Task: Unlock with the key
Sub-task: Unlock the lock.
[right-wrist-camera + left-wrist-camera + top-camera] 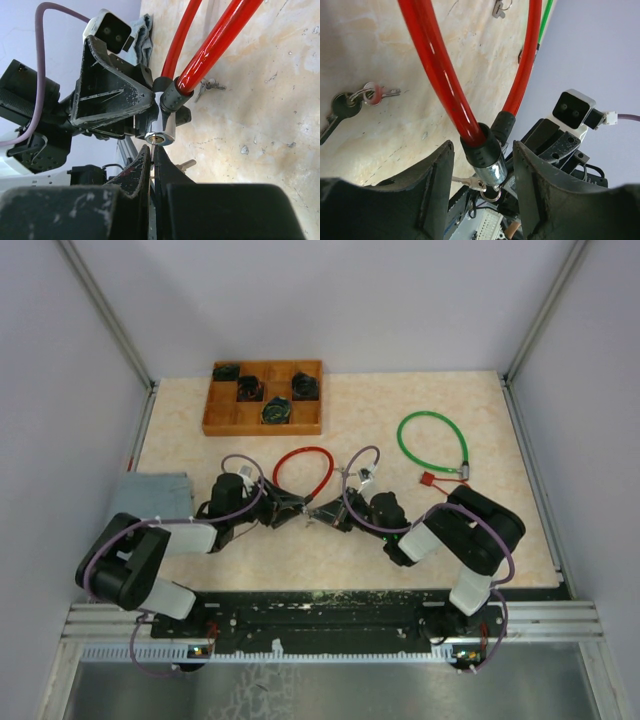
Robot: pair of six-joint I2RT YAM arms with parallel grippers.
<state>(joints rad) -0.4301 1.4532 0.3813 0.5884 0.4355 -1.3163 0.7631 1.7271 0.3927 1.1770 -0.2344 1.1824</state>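
A red cable lock lies mid-table, its chrome lock cylinder at the near end. My left gripper straddles the cylinder. In the left wrist view a narrow gap shows between it and each of the fingers. My right gripper faces it from the right, shut on a thin key. The key's tip sits in the keyhole of the cylinder. A key ring hangs below the cylinder.
A green cable lock with a red tag lies at the right. A wooden tray holding dark locks stands at the back. A grey cloth lies left. Loose keys lie on the table.
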